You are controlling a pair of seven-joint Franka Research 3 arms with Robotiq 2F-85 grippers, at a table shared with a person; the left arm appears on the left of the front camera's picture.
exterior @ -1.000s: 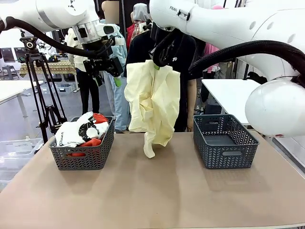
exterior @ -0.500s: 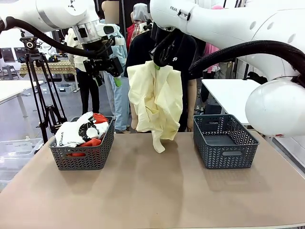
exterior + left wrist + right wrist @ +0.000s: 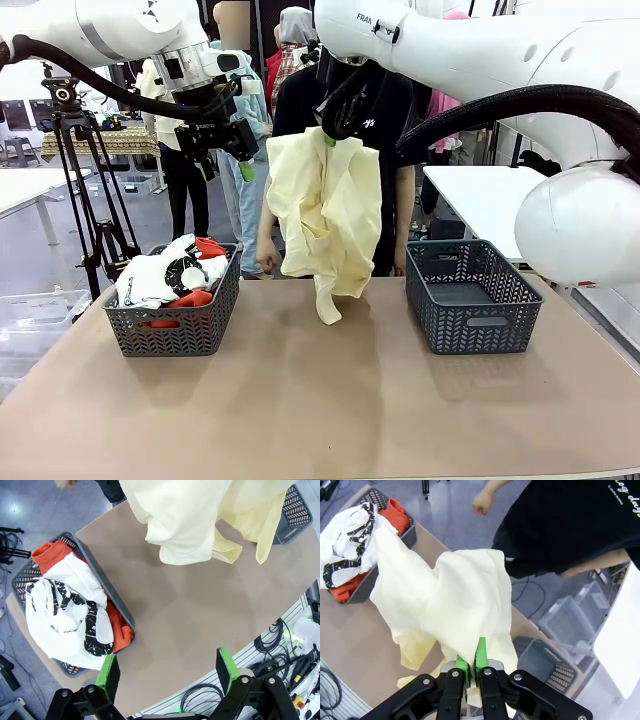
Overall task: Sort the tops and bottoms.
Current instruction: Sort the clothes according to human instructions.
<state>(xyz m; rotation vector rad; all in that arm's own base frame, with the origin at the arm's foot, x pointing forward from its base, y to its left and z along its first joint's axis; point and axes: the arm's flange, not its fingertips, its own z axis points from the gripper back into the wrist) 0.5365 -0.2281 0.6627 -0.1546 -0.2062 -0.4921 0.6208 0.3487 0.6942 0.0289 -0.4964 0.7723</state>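
My right fingers (image 3: 470,664) pinch a pale yellow garment (image 3: 325,215), crumpled, hanging above the bench (image 3: 320,400), possibly a shirt. My left fingers (image 3: 167,672) are apart, empty.

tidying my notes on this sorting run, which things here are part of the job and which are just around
Job: pale yellow garment held up by the right hand; white printed garment and orange-red garment in the left basket; right basket.

Just around: tripod; white side table.
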